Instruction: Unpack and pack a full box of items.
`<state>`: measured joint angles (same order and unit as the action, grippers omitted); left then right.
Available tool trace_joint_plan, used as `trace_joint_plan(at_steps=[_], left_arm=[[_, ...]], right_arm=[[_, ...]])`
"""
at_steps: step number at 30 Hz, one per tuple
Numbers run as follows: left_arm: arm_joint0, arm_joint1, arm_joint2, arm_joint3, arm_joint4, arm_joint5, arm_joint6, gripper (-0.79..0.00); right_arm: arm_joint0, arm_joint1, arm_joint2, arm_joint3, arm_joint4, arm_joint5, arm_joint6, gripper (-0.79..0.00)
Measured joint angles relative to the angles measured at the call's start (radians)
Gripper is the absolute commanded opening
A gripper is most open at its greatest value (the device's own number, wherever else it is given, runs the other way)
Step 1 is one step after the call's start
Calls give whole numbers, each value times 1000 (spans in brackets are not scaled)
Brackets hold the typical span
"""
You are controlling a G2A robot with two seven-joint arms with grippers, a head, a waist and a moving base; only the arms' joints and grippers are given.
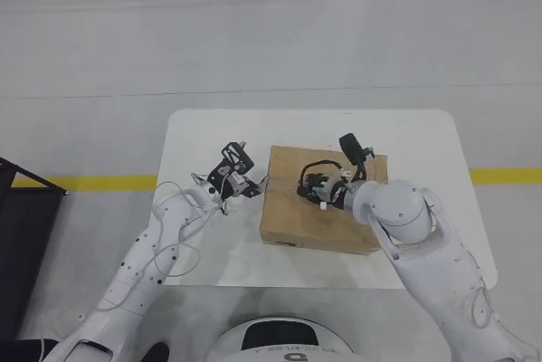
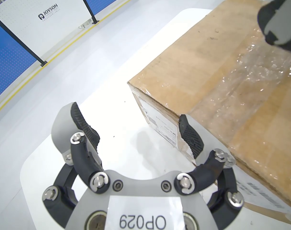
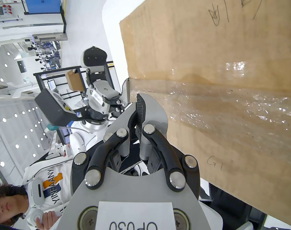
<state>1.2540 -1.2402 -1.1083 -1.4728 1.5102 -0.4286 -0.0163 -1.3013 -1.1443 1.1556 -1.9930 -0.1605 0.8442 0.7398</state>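
Closest, the left gripper [image 2: 129, 120] and right gripper [image 3: 140, 111] each carry a white printed tag [image 2: 141, 213] at the base. Next, the closed cardboard box [image 1: 323, 199] sits around the middle of the white table [image 1: 198, 262]. A printed label [image 2: 159, 123] covers its end face, pen scribbles [image 3: 231, 5] mark a top flap, and clear tape [image 3: 231, 111] runs along the seam. The left gripper is spread wide at the box's end, one pad [image 2: 191, 135] by the upper corner; contact is unclear. The right gripper hangs over the taped seam, fingers pressed together. Beyond stand blue panels [image 2: 6, 56] and a yellow floor line [image 1: 90, 182].
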Motion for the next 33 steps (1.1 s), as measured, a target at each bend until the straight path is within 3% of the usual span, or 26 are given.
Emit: trace_joint_plan(at_steps=[9, 17, 24, 33], left_arm=[[0, 0, 0, 0, 0, 0, 0, 0], [0, 0, 0, 0, 0, 0, 0, 0], [0, 0, 0, 0, 0, 0, 0, 0], [0, 0, 0, 0, 0, 0, 0, 0]], right_arm=[[115, -8, -117, 125, -44, 62, 49, -785], [170, -13, -145, 170, -52, 113, 30, -785], [161, 7, -117, 165, -83, 164, 64, -785], [71, 53, -21, 92, -79, 160, 76, -785]])
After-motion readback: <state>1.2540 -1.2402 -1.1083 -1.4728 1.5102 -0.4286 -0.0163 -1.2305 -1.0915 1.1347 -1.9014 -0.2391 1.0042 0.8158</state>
